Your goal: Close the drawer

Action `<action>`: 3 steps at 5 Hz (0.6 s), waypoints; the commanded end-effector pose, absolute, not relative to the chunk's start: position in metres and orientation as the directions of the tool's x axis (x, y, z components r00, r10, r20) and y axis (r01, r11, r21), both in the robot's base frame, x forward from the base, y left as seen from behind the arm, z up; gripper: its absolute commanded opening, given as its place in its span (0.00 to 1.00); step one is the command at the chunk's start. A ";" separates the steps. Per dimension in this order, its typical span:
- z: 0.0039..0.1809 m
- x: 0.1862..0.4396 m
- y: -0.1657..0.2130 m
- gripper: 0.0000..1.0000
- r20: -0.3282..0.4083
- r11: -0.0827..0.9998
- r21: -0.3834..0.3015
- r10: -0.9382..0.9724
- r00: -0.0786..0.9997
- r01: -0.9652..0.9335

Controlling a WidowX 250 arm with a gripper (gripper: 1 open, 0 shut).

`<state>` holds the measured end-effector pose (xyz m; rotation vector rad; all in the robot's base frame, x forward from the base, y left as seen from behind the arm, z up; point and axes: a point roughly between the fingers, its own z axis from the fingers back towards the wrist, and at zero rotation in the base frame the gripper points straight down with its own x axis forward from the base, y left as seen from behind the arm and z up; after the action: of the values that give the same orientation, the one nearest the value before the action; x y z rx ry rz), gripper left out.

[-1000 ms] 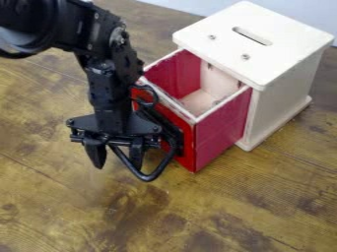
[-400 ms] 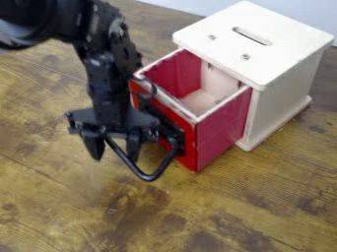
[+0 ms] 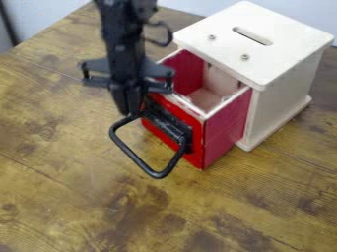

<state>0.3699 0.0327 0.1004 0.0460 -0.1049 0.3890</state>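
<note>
Gripper risen toward 12 o'clock, clenched, maybe empty; should push the open drawer squarely toward 2 o'clock, clear of the handle.

The black arm reaches down from up top, a bit blurred from where I stand. Its gripper points at the floor side, fingers drawn together (dark on dark, so their very tips are hard to make out), wrist upright above them.
</note>
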 end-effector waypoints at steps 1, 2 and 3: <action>0.125 0.375 0.060 0.00 0.153 0.886 -0.008 0.459 0.875 -0.464; 0.126 0.375 0.063 0.00 0.151 0.860 -0.025 0.507 0.849 -0.509; 0.131 0.375 0.051 0.00 0.159 0.858 -0.031 0.511 0.844 -0.513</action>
<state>0.3691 0.0542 0.1045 0.0210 -0.0865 0.5525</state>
